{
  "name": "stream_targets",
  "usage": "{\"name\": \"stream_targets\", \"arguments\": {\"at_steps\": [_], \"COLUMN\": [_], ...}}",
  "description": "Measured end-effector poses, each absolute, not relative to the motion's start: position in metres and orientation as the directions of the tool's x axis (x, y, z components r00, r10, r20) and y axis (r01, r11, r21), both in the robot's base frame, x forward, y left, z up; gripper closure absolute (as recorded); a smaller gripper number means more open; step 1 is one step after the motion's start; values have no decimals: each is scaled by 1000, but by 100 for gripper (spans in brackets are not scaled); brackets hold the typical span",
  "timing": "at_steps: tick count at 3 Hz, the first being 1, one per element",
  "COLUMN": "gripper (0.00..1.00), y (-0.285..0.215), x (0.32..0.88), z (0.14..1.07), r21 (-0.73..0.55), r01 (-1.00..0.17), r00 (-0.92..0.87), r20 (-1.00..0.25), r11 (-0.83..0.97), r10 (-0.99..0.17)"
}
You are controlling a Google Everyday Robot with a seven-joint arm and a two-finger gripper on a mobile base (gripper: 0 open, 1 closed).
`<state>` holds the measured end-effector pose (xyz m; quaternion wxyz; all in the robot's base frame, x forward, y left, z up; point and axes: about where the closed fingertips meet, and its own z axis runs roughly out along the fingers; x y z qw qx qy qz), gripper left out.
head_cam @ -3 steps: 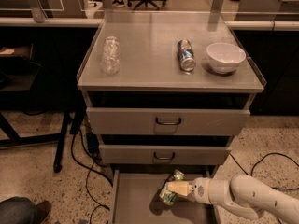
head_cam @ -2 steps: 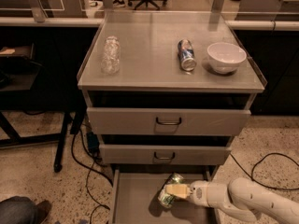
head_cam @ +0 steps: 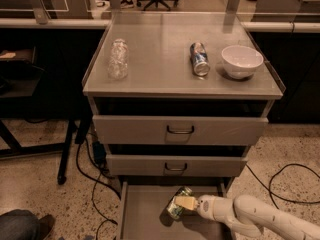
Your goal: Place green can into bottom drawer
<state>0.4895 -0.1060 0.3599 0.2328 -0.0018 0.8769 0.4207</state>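
Gripper (head_cam: 189, 204) clamped on the green can (head_cam: 176, 208), tilted low over the middle of the open bottom drawer (head_cam: 141, 215); best to settle the can onto the drawer floor before letting go

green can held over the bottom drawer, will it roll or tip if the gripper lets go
The green can sits tilted in the gripper over the bottom drawer, so let go like this it would probably tip onto its side. Round on a flat floor, it may then roll until the low sides stop it.
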Motion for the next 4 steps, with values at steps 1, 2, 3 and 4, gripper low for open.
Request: {"name": "stream_targets", "arguments": {"at_steps": [1,2,3,4], "gripper": [100,100,100,100], "y": [-106,-104,-106,-108], "x": [489,486,487,488], "z": [360,345,290,245], "r21": [737,745,746,743], "r01": [-198,-164,-60,15], "r00": [-892,-903,-900,-898], "r20": [-409,-377,-328,-285], "r11": [646,647,664,669], "r10": [193,205,287,336]}}
